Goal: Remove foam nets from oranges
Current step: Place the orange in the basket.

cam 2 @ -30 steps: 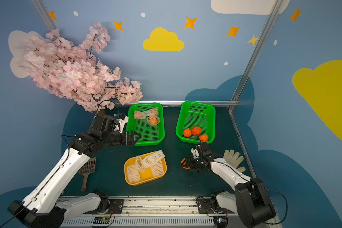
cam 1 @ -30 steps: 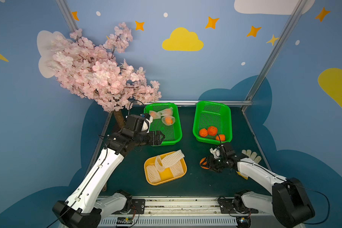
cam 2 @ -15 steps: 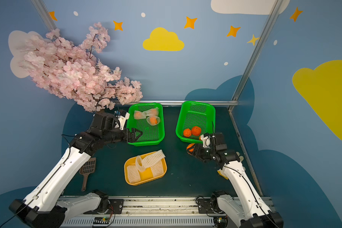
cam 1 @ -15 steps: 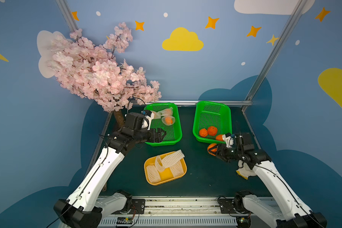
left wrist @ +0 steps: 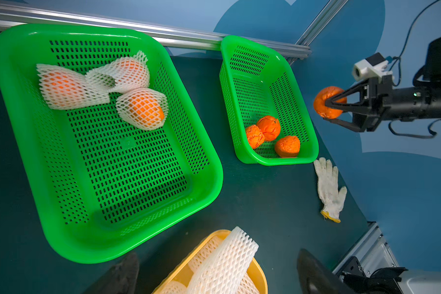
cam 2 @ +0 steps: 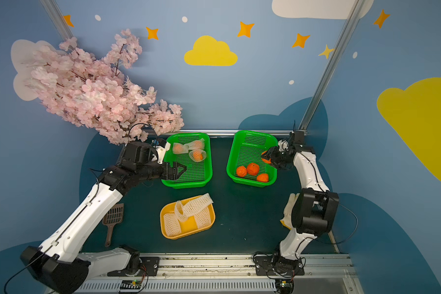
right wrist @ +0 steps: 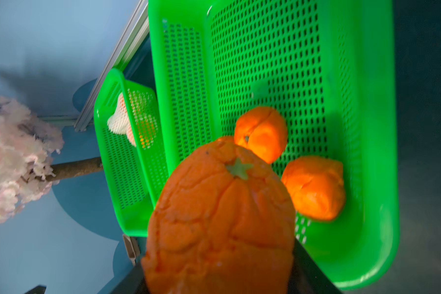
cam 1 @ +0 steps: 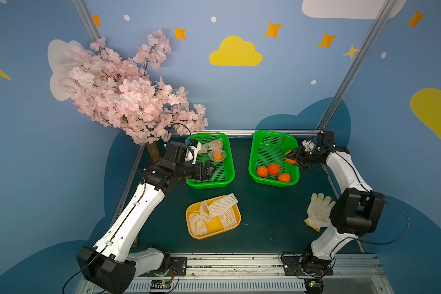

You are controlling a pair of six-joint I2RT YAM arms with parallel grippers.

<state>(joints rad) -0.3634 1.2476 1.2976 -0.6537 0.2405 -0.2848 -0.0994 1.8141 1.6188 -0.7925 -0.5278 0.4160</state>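
Three oranges in white foam nets [left wrist: 143, 108] lie at the back of the left green basket [cam 1: 227, 175]. My left gripper [cam 1: 209, 171] hangs open and empty over that basket's front left corner. In its wrist view the left gripper [left wrist: 218, 267] stands wide with the yellow tray [cam 1: 237, 216] of empty foam nets [cam 1: 220, 205] showing between its fingers. Three bare oranges [cam 1: 273, 168] sit in the right green basket [cam 1: 251, 163]. My right gripper [cam 1: 294, 157] is shut on another bare orange [right wrist: 222, 216] above that basket's right rim.
A white work glove [cam 1: 318, 210] lies on the dark mat near the right arm. A pink blossom tree [cam 1: 127, 94] overhangs the back left corner. A brown scoop [cam 2: 113, 219] lies by the left arm. A metal rail [cam 1: 239, 132] runs behind the baskets.
My right arm has carried the bare orange from the table's front up and back to the right basket's rim. The left gripper has shifted slightly over the left basket and opened a little wider.
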